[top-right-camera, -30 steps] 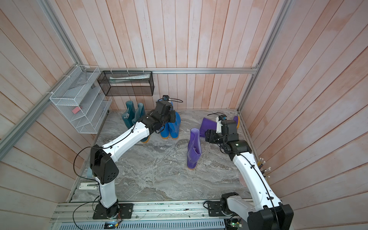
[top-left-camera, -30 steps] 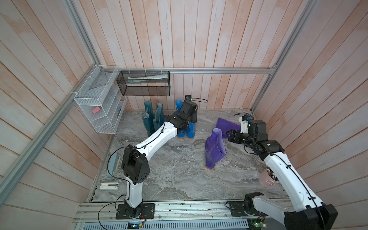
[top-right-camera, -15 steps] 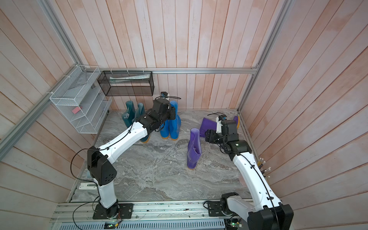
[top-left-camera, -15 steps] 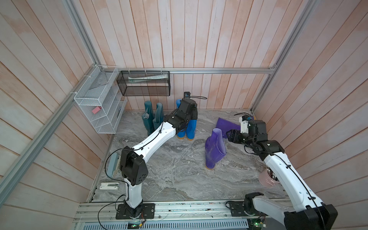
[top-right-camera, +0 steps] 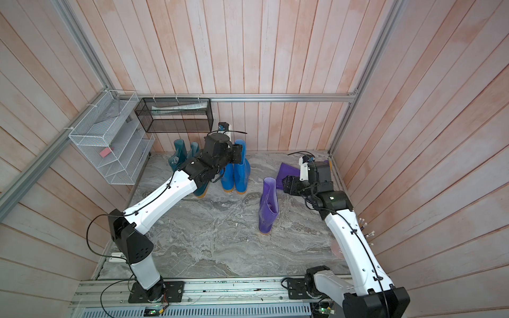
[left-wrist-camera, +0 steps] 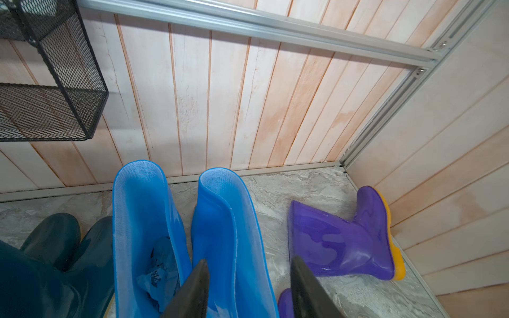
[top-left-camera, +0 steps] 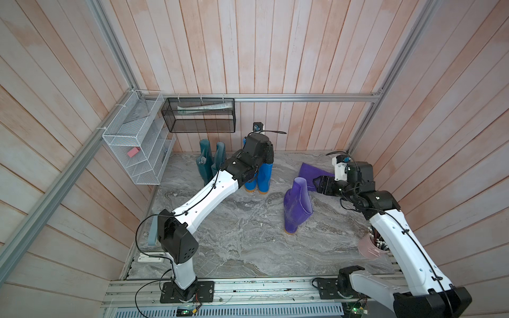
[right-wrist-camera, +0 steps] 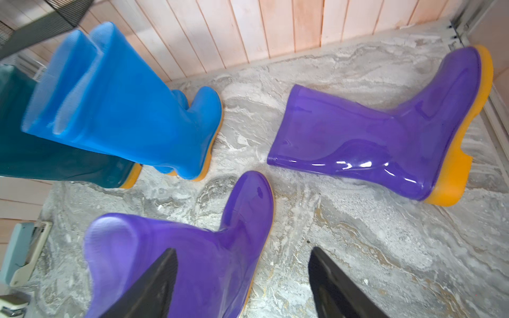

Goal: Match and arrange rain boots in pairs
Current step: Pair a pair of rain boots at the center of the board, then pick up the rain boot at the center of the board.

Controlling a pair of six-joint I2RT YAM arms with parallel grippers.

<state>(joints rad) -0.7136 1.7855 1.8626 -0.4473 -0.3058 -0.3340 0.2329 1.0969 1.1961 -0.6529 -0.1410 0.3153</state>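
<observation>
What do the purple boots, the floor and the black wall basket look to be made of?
Lying purple boot and standing purple boot: glossy, slightly translucent rubber or PVC, judging by the sharp highlights; the sole is a duller yellow-orange. Floor: grey, veined, matte; stone or a marble-print sheet, cannot tell. Black basket: dark-coated metal mesh, a see-through grid.

Glossy purple boot (right-wrist-camera: 371,143), smooth blue boots (left-wrist-camera: 228,220), marbled stone-look floor (top-left-camera: 234,234), pale wood-plank walls (top-left-camera: 275,55), black metal-mesh basket (top-left-camera: 198,121).

A mock mudroom corner built as a robot test cell — pale plank walls (top-left-camera: 275,55) on aluminium framing (top-left-camera: 303,97), marble-look floor (top-left-camera: 248,234), wire wall racks (top-left-camera: 129,137), rain boots (top-left-camera: 265,177), two arms (top-left-camera: 206,198) bolted to a rail (top-left-camera: 248,291).
</observation>
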